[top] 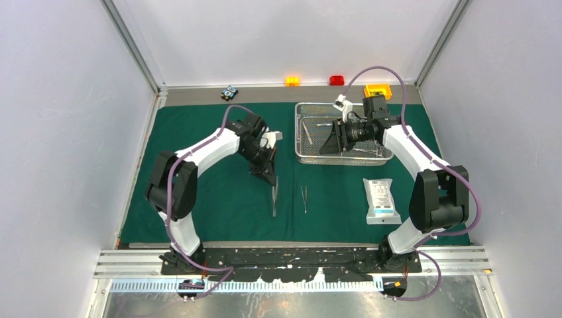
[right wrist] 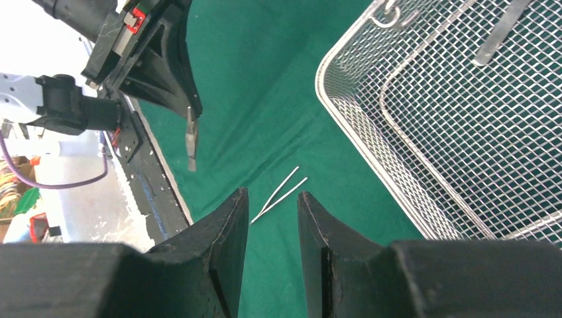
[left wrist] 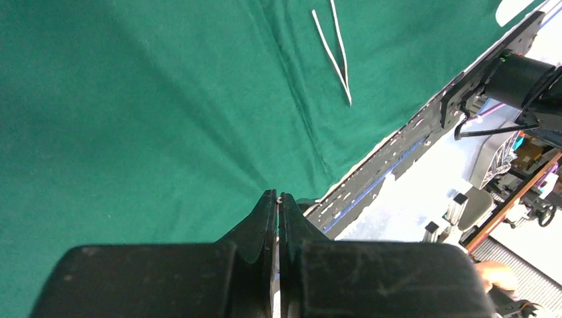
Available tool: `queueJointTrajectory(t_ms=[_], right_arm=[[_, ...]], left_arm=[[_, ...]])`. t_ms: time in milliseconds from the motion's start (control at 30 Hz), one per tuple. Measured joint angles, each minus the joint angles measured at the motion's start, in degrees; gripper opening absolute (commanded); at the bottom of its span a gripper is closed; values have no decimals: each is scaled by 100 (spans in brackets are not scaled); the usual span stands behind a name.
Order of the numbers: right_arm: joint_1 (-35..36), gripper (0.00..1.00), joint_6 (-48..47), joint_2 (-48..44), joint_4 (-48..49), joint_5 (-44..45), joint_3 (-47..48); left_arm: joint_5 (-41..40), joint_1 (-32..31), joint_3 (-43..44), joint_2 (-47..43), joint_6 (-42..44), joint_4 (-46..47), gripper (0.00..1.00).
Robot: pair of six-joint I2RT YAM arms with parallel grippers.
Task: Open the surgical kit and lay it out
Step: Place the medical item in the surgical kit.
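Drape (top: 199,199) lies unfolded over the worktop, so the opening looks done. Left gripper (top: 271,179), near the drape's middle, is clamped on forceps (top: 274,197) whose tip hangs at the cloth, apparently about to be set down. Just right of it, tweezers (top: 304,199) lie laid out, and the pouch (top: 382,201) sits towards the near right corner. Tray (top: 318,161) stands by the far edge, right of centre. The right gripper (top: 330,142) is above it, fingers partly apart and empty. Slim tools (top: 308,132) lie in the tray, so laying out seems about halfway. The cloth is smooth and faintly creased. Pale walls (top: 66,132) enclose the worktop, with small blocks (top: 292,81) along its far edge.
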Motion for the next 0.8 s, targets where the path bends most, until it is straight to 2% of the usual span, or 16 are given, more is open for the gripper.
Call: queueJointTrajectory(t_ms=[133,367,800], right_arm=[[-52,38,-72,0,-50,146,0],[-179,38,-140,0,-98,313,-2],[-323,38,-168,2,-98,299,-20]], left_arm=[[-129,-92,184,140,-254,-323,0],[-153,-155,1062,1075,-616,-597,0],[-208,-153,1495,1663,-756,-929,3]])
